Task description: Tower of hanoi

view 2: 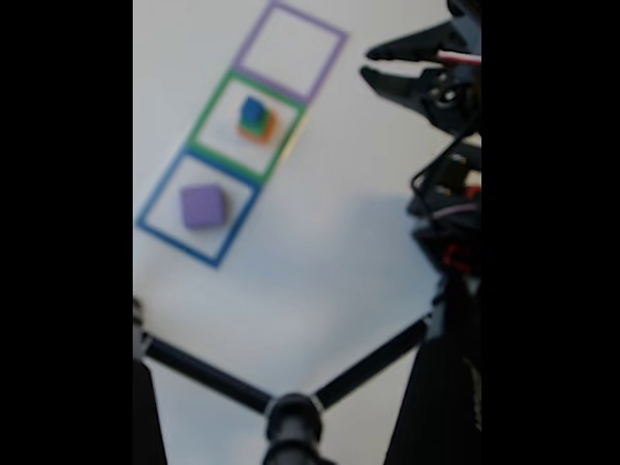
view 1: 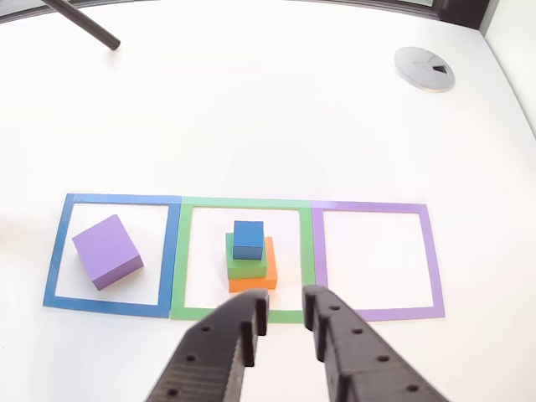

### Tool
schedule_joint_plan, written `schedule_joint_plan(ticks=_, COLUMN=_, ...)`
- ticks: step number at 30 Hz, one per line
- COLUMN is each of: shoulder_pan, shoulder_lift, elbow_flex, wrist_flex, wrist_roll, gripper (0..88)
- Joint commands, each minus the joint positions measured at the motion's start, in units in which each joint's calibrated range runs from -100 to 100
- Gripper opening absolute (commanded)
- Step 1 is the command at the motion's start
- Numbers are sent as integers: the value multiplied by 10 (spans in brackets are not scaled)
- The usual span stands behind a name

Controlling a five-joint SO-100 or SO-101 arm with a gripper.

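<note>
Round desk grommet (view 1: pixel 425 68) (upper right)

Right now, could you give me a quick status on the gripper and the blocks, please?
Gripper open, empty, near the green outline's edge. Blue cube on green block on orange block, middle square. Purple block alone in blue outline. Nothing in the way.

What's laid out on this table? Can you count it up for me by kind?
Blocks: 4: purple block, orange block, green block, blue cube.
Tape squares: 3: blue outline, green outline, purple outline.
Total: 7
</note>
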State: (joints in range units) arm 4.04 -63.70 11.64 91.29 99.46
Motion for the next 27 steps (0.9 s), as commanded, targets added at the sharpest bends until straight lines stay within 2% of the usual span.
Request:
schedule_joint_plan(ticks=1, shoulder_pan=22, shoulder_lift=4, elbow_flex=-20, wrist_flex=8, wrist_roll=-6, gripper=2)
schedule_joint_plan(ticks=7, shoulder_pan=37, shoulder_lift=0, elbow_flex=37, wrist_flex=5, wrist_roll=0, gripper=11)
schedule_joint_plan(ticks=11, shoulder_pan=54, shoulder_lift=-9, elbow_flex=172, wrist_flex=-88, wrist_roll=5, gripper=118)
schedule_joint_plan(ticks=15, shoulder_pan=69, shoulder_lift=-13, elbow_flex=331, wrist_flex=-253, wrist_roll=5, gripper=247)
schedule_joint_plan(ticks=19, shoulder_pan=60, shoulder_lift=-7, elbow_flex=492, wrist_flex=-486, wrist_roll=5, gripper=356)
schedule_joint_plan(ticks=23, shoulder_pan=56, shoulder_lift=36, elbow_flex=624, wrist_flex=-742, wrist_roll=5, gripper=376)
schedule_joint_plan(ticks=27, shoulder_pan=54, shoulder_lift=80, elbow_flex=664, wrist_flex=-835, wrist_roll=5, gripper=379)
